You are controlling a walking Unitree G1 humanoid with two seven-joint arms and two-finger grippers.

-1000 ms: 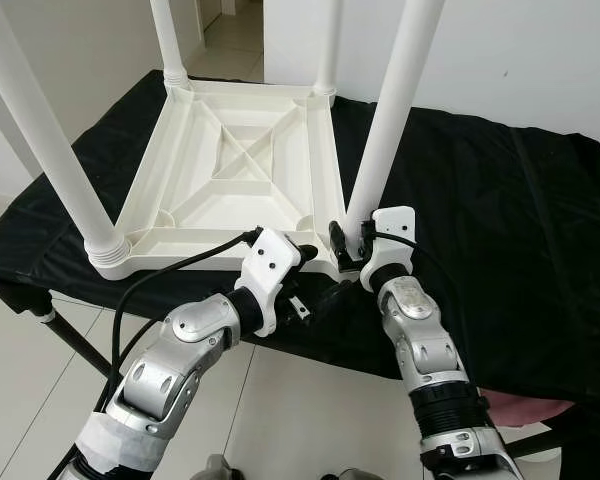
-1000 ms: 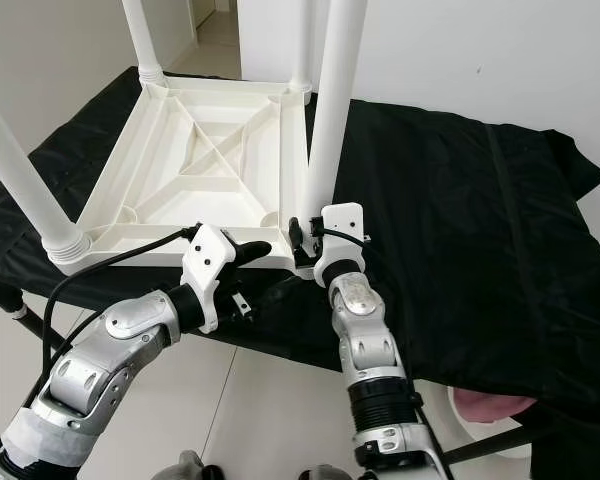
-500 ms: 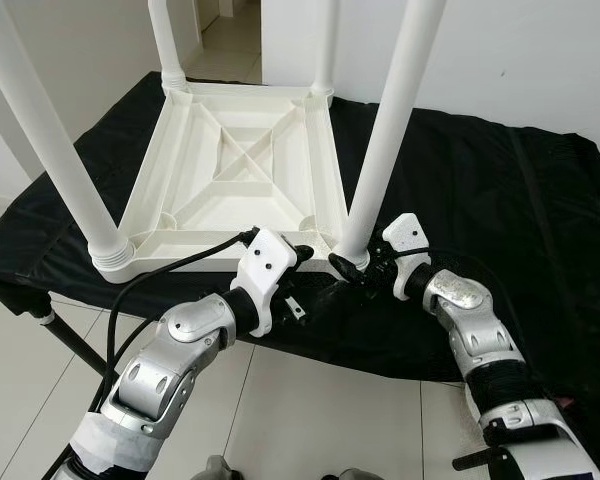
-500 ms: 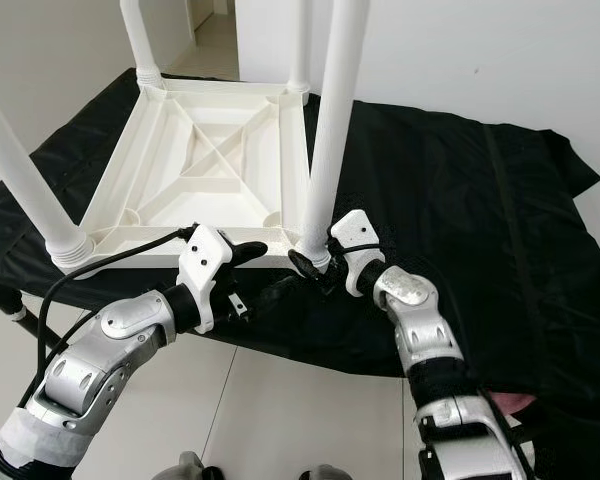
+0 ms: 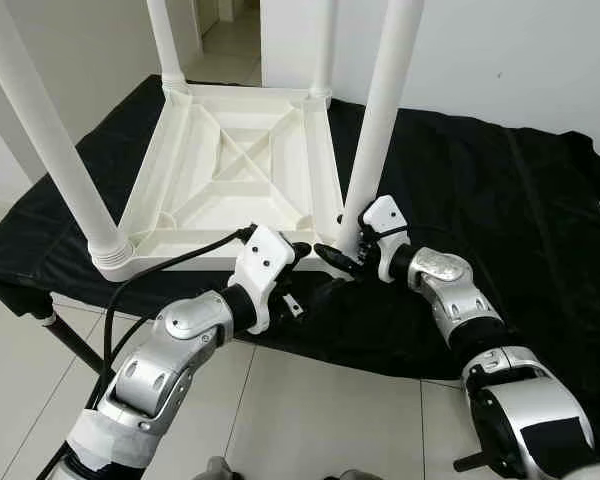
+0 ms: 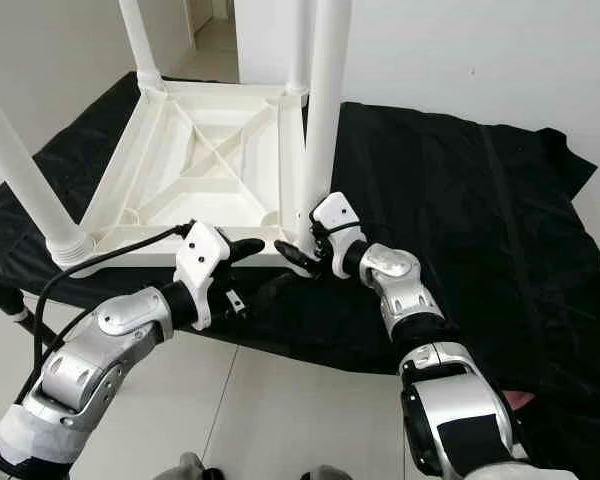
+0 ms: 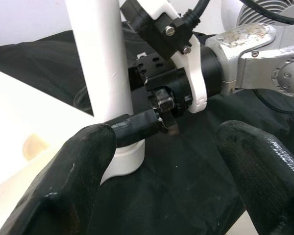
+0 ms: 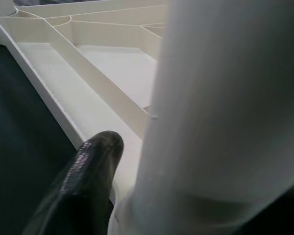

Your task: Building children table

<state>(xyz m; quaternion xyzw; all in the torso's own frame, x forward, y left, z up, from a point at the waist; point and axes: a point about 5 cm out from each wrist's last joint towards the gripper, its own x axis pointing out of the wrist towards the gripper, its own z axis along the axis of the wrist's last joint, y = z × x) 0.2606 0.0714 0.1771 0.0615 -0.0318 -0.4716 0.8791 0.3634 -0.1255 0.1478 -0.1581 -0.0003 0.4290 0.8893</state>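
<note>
White children's table (image 5: 230, 160) upside down on black cloth (image 5: 500, 200). Right gripper (image 5: 342, 258) clamped on the 5 o'clock leg (image 5: 378, 110), seating it. Left gripper (image 7: 161, 161) spread wide, empty. Next: twist tight.

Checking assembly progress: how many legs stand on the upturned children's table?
4, one per corner of the white tabletop: near-left leg, far-left leg, far-right leg, and near-right leg, its base held by the right gripper.

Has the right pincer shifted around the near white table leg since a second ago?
Yes. The right pincer swung from the near white plastic leg's front round to its right side.
</note>
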